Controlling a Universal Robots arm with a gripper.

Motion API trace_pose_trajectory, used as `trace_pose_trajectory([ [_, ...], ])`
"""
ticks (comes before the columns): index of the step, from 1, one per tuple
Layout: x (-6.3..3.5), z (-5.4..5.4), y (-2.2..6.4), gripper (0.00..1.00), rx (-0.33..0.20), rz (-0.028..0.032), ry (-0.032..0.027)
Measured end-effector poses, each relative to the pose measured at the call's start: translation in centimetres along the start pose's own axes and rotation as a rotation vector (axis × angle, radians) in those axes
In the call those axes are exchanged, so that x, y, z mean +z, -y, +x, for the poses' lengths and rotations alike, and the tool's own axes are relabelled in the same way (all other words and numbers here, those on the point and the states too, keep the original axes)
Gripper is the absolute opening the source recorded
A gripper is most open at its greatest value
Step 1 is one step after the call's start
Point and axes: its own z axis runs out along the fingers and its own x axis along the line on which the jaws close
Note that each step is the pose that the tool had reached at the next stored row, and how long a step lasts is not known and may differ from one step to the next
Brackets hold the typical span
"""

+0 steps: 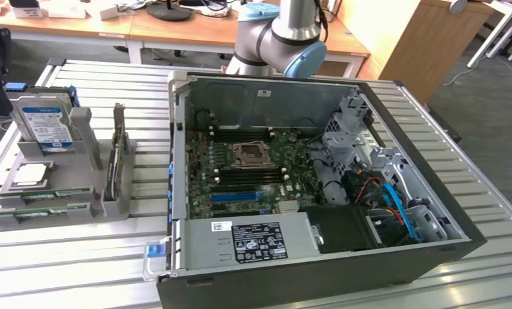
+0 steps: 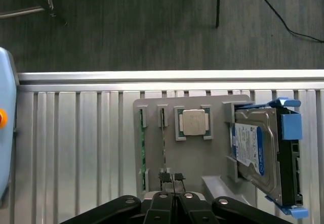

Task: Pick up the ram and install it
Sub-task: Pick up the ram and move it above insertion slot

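Two green ram sticks stand on edge in slots of a grey holder [image 2: 195, 158]; one ram stick [image 2: 143, 150] is in the outer slot and the other ram stick [image 2: 163, 138] is beside it. The same ram sticks [image 1: 54, 193] lie along the holder's [image 1: 110, 205] front end in the exterior view. My gripper [image 2: 172, 177] is shut with nothing between its fingers. It hangs above the holder, and its tips show just past the end of the second stick. The open computer case [image 1: 462, 222] holds the motherboard with dark memory slots [image 1: 247, 172] beside the processor socket [image 1: 249, 154].
On the holder also sit a square silver processor chip [image 2: 194, 122] and a blue-labelled hard drive [image 2: 250, 150]. A thin dark upright piece [image 1: 116, 161] stands on the holder's side nearest the case. The slatted metal table [image 1: 58, 270] carries everything. Desks [image 1: 153, 29] stand behind.
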Motion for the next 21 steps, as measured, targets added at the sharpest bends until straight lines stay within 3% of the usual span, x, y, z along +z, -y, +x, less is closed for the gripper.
trace_pose_trajectory([
  [4, 0.00, 0.00, 0.00, 0.11, -0.002, 0.0001, -0.0001],
  [5, 0.01, 0.00, 0.00, 0.11, -0.001, 0.0032, 0.0002],
  [8, 0.01, 0.00, 0.00, 0.11, -0.001, 0.0355, 0.0032],
  [9, 0.01, 0.00, 0.00, 0.11, -0.001, 0.0435, 0.0039],
  [19, 0.01, 0.00, 0.00, 0.11, -0.001, 0.0443, 0.0047],
  [20, 0.01, 0.00, -0.02, 0.11, -0.001, 0.0449, 0.0078],
  [21, 0.02, -0.01, -0.01, 0.11, -0.001, 0.0454, 0.0159],
])
